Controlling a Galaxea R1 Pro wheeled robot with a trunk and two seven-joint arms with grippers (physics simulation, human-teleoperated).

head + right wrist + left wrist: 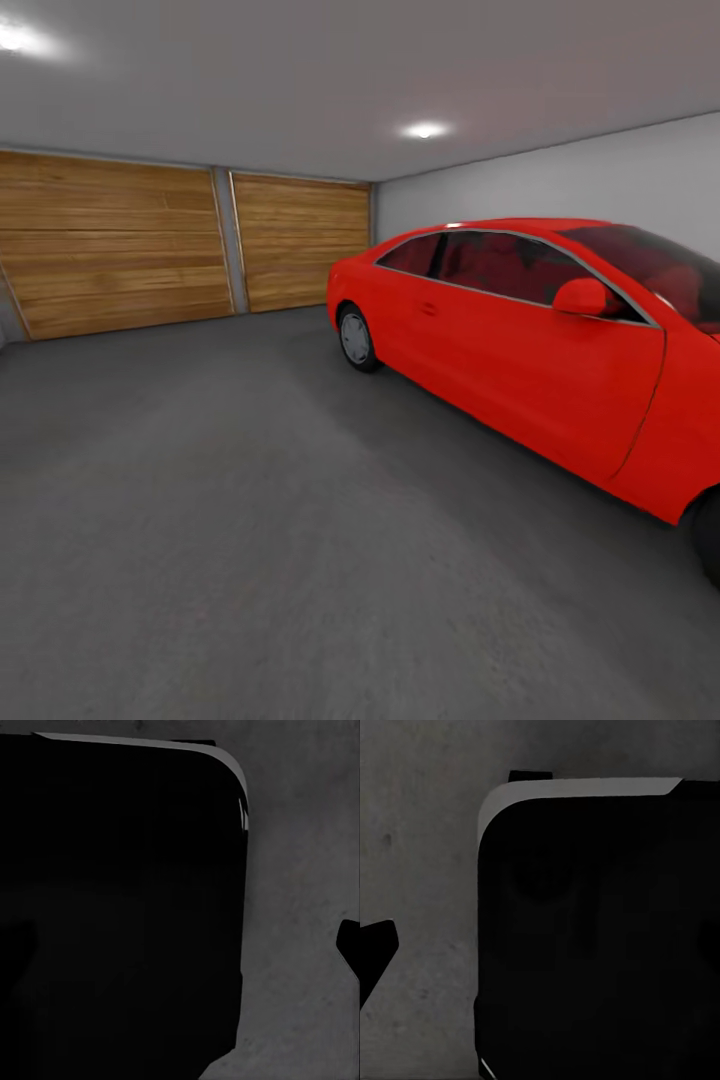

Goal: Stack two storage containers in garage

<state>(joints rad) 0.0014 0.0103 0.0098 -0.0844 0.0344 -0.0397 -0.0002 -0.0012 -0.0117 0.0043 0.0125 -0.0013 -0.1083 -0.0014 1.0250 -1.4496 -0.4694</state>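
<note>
the head view takes in the garage: a wide dark grey concrete floor (pixel 230 520) fills the lower half, rough and bare where it shows. above it run a pale grey ceiling (pixel 300 70) with 2 round lights, and a pale grey wall (pixel 560 180) on the right. at the back stand 2 wood-plank doors (pixel 120 240), side by side, with a grey post between them.

a red car (pixel 520 350) stands on the floor along the right wall, its side turned to the camera, 1 rear wheel (pixel 356 338) in sight near the doors and dark tinted windows along its side. its front end runs out of the picture at the right.

the 2 wrist views give what the head view does not: each looks straight down on the same rough grey concrete, beside a large black rounded body (pixel 600 937) with a thin pale rim, which looks like part of the robot itself. in the left wrist view a small dark tip (pixel 375 952) pokes in at the edge; the right wrist view has a like tip (pixel 349 941). these may be claw fingers, but whether either claw is apart or together, i cannot tell. where the orange-red bins are, i cannot tell.
</note>
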